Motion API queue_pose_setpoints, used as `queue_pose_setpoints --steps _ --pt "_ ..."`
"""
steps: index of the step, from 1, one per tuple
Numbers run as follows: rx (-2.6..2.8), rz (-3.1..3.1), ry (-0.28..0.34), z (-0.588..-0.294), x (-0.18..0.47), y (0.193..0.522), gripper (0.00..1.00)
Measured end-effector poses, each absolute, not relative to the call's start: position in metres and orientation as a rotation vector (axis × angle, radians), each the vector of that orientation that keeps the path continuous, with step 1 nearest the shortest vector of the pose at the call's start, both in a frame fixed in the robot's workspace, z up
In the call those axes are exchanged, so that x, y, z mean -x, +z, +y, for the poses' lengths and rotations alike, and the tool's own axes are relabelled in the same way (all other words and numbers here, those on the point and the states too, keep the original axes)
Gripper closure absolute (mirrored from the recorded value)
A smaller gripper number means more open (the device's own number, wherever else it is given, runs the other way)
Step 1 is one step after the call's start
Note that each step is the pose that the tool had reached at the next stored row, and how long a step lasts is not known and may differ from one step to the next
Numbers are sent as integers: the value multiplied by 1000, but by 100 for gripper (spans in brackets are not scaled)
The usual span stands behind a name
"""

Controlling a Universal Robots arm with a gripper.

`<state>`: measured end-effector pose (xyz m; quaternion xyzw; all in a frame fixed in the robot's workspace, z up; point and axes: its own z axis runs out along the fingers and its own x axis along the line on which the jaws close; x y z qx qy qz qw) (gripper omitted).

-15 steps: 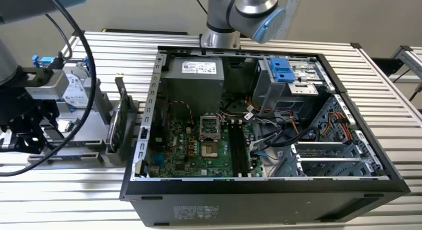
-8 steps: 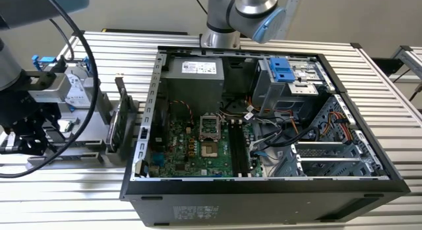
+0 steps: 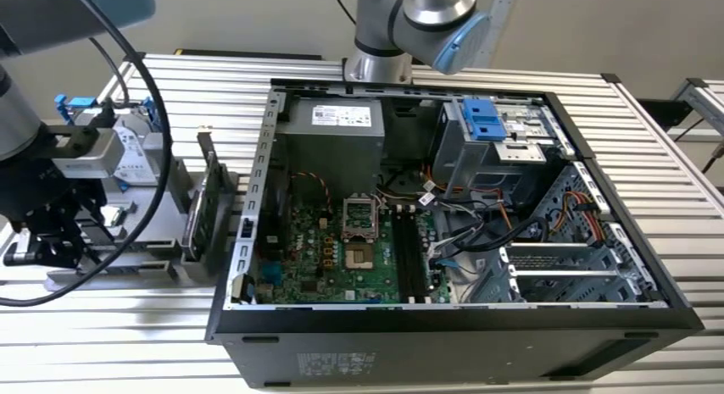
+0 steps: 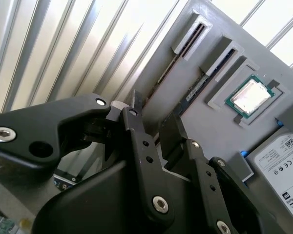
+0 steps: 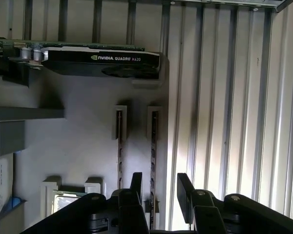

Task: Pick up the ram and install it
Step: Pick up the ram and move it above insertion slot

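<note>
Two ram sticks stand on edge in narrow slots of a grey holder tray point(image 5: 83, 136): one ram point(image 5: 154, 151) point(image 4: 195, 90) and a second ram point(image 5: 119, 146) point(image 4: 173, 63) beside it. My gripper point(image 5: 161, 187) point(image 4: 154, 124) hovers open just above the tray. Its black fingers point(image 5: 185, 190) straddle the line of the first stick without touching it. In the exterior view the gripper point(image 3: 51, 229) is over the tray at the exterior view's left. The motherboard's black slots point(image 3: 409, 250) lie inside the open computer case point(image 3: 453, 322).
On the same tray sit a graphics card point(image 5: 102, 61) point(image 3: 209, 199), a processor chip point(image 4: 249, 95) point(image 5: 63, 200) and a hard drive point(image 4: 283, 156) in a blue frame point(image 3: 125, 148). The slatted metal table point(image 3: 667, 182) surrounds the case. Cables point(image 3: 487, 220) cross the case interior.
</note>
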<state>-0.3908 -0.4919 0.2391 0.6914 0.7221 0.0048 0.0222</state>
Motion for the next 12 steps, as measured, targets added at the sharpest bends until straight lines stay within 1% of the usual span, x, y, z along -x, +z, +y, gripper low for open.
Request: queue_pose_setpoints --steps 12 --pt "-2142 2237 15 -492 391 234 0"
